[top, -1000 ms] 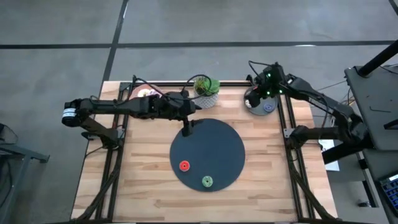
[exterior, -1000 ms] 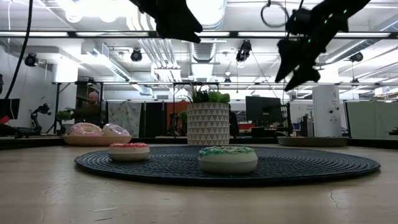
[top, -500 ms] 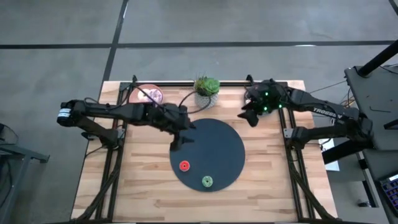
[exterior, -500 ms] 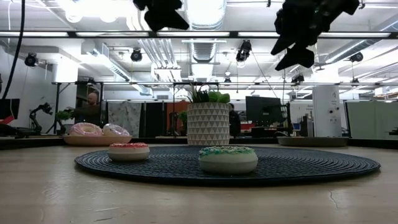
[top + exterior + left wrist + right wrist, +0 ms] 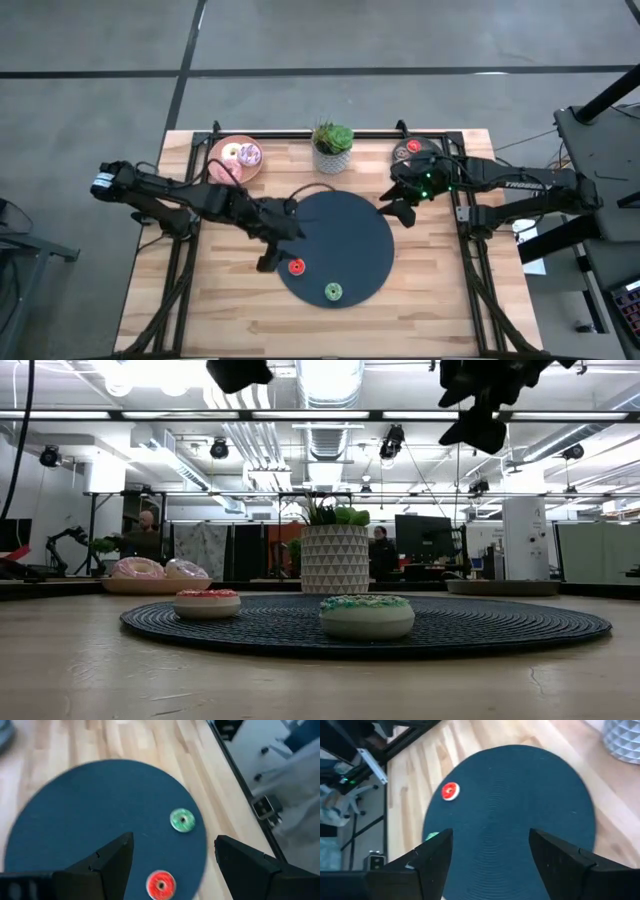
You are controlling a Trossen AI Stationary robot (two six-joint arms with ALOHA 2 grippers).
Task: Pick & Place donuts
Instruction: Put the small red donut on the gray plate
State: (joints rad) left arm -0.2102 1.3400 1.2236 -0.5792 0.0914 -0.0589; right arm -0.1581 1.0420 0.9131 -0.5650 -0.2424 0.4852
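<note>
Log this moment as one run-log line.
left gripper: open, above mat edge beside red donut | right gripper: open, empty, over mat's right edge | green donut: on mat

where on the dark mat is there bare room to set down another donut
The far half of the dark round woven mat, toward the potted plant, is bare. The near edge is crowded: red donut, green donut, with the left gripper beside the red one.

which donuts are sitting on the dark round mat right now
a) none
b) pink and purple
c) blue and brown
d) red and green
d: the high view shows the red donut and the green donut lying apart on the dark round mat.
</note>
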